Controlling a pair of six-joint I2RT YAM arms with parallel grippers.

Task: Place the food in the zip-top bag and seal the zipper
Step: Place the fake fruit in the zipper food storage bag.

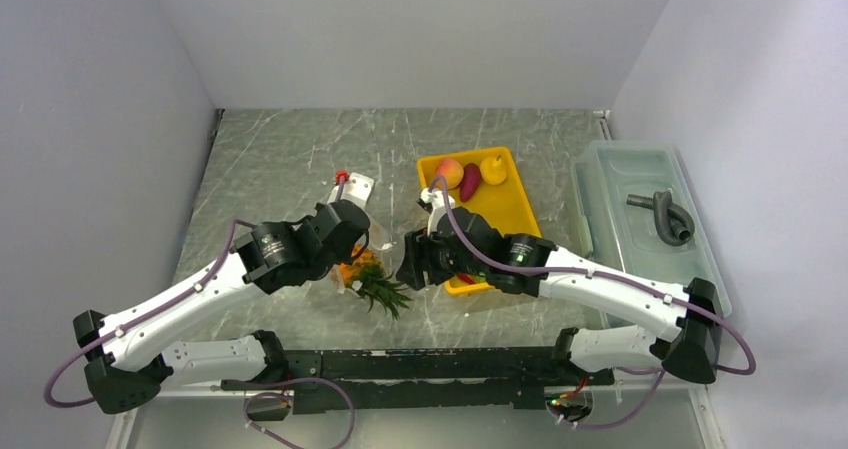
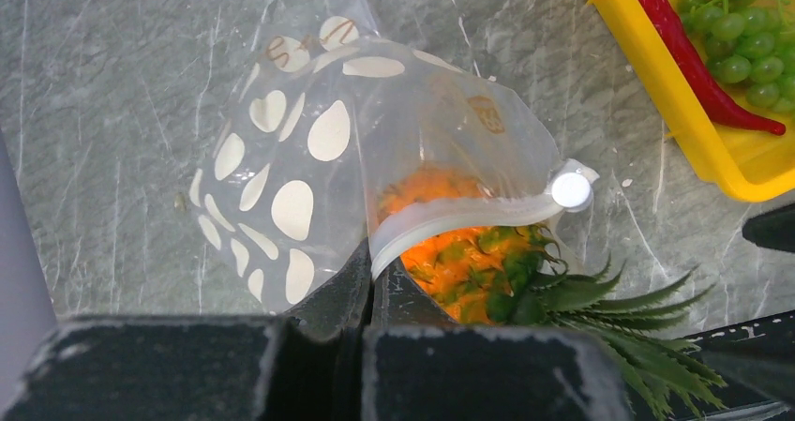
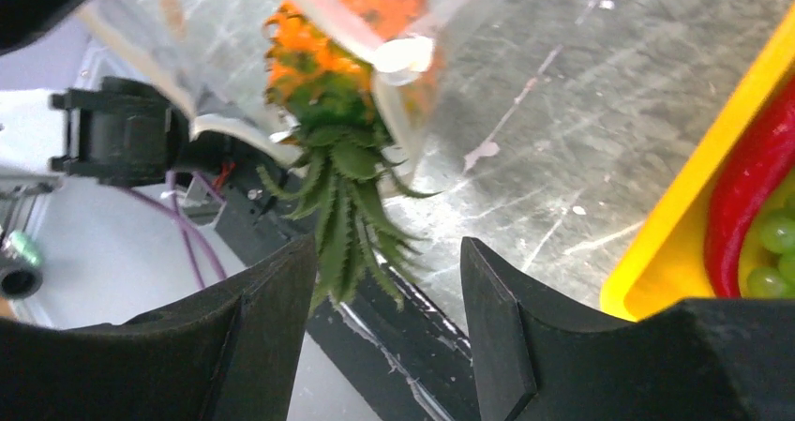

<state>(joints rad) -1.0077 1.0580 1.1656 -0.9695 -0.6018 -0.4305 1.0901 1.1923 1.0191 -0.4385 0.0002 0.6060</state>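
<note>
Holding the zip-top bag [image 2: 309, 158] by its mouth edge, left fingers [image 2: 330, 297] pinch; right fingers [image 3: 506, 318] gape wide. The pineapple [image 2: 459, 252] is half in, leaves out; other food [image 1: 470, 182] lies in the tray [image 1: 510, 219] at two o'clock; zipper [image 2: 450, 215] unsealed.

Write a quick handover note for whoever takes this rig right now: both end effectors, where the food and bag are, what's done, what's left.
Left end effector: shut on the bag at its mouth edge, by the zipper.
Right end effector: open, with the pineapple leaves at its fingertips, not gripped.
Pineapple: body inside the bag mouth, leaves sticking out.
Tray: peach, eggplant and pear at the far end; chilli and grapes at the near end.
Done: pineapple partly in.
Left: push it fully in, load the other five, seal the zipper.
</note>
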